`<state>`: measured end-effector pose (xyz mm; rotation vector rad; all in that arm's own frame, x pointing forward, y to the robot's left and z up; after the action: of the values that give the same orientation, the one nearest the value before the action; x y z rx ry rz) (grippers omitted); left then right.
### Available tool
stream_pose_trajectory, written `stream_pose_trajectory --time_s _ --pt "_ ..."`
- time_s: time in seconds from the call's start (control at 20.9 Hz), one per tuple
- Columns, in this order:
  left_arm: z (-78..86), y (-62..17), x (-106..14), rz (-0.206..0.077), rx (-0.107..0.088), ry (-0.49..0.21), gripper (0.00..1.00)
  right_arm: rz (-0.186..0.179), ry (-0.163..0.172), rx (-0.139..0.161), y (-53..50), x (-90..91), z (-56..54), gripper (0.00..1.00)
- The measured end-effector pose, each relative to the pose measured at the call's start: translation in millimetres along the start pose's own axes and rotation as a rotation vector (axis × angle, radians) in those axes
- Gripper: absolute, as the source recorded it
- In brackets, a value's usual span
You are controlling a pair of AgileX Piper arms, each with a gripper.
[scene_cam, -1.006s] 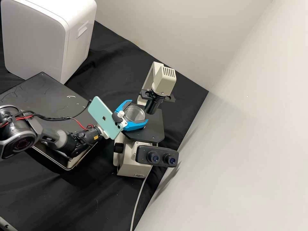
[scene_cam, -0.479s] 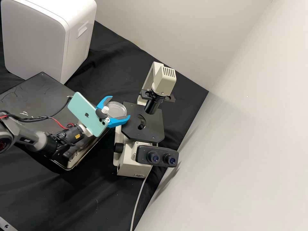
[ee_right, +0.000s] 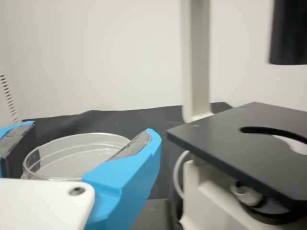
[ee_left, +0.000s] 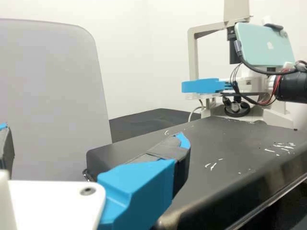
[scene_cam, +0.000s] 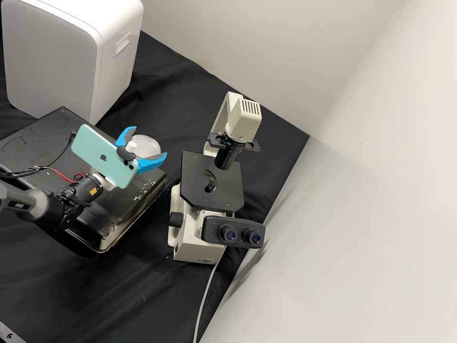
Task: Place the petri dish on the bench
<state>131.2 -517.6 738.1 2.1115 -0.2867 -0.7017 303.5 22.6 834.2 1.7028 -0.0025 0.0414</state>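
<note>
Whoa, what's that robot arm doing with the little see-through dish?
The right gripper holds the clear round plastic petri dish between its blue fingers, up in the air over a flat black case beside the beige microscope. The dish is not yet down on the black bench. The left gripper is open, with nothing in it, low by the same case.

Right arm (scene_cam: 33, 206) comes in low from the left of the microscope (scene_cam: 202, 240), forearm stretched toward it. Right gripper (scene_cam: 145, 144) is raised, left of the microscope and apart from it, fingers clamped on the petri dish (scene_cam: 141, 142). Left gripper (ee_left: 91, 136) faces the microscope from farther off, fingers spread wide.
</note>
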Motion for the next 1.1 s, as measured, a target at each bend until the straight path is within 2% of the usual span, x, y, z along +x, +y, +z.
stream_pose_trajectory --time_s 0.19,0.38,0.48,0.67,0.72,0.96,1.1 --pt "0.0 0.0 0.0 0.0 0.0 0.0 1.0 -0.027 0.019 -0.001 -8.7 -1.3 -4.9 0.0" --pt "0.0 0.0 0.0 0.0 0.0 0.0 1.0 -0.046 0.021 -0.043 -16.7 -0.8 -2.8 0.0" --pt "0.0 0.0 0.0 0.0 0.0 0.0 1.0 -0.058 0.003 -0.054 -20.6 -3.9 2.5 0.0" --pt "0.0 0.0 0.0 0.0 0.0 0.0 1.0 -0.067 -0.004 -0.074 -27.9 -10.8 11.6 0.0" --pt "0.0 0.0 0.0 0.0 0.0 0.0 1.0 -0.064 0.001 -0.072 -29.0 -12.0 12.8 0.0" --pt "0.0 0.0 0.0 0.0 0.0 0.0 1.0 -0.065 -0.025 -0.076 -33.1 -14.9 26.2 0.0" --pt "0.0 0.0 0.0 0.0 0.0 0.0 1.0 -0.071 -0.033 -0.075 -35.4 -14.4 29.2 0.0"
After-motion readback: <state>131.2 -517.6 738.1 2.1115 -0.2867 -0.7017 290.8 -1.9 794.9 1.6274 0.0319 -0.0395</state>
